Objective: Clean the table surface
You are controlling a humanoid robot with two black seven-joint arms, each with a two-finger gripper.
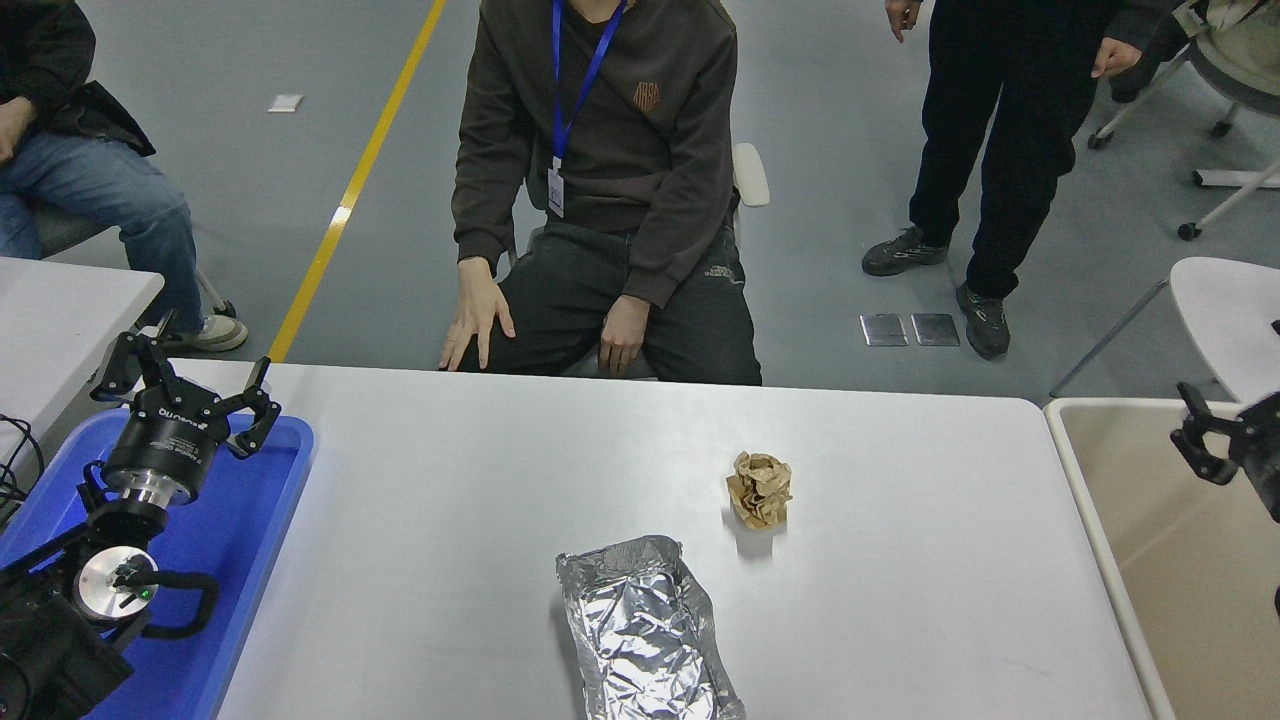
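Note:
The table surface [480, 470] is a wide white-grey top. A crumpled brown paper ball [760, 489] sits right of its middle. A crumpled sheet of aluminium foil [645, 632] lies at the front edge, partly cut off by the picture's bottom. My left gripper [188, 368] is parked open over the blue tray [255, 540] at the lower left, holding nothing. At the right edge my right gripper [1188, 430] reaches in above the beige bin, open and empty, far from both pieces of litter.
A large beige bin [1180, 580] stands against the table's right side. A smaller white table [60, 310] is at the left. One person sits at the far side with a hand [478, 320] near the table edge; others sit and stand further back.

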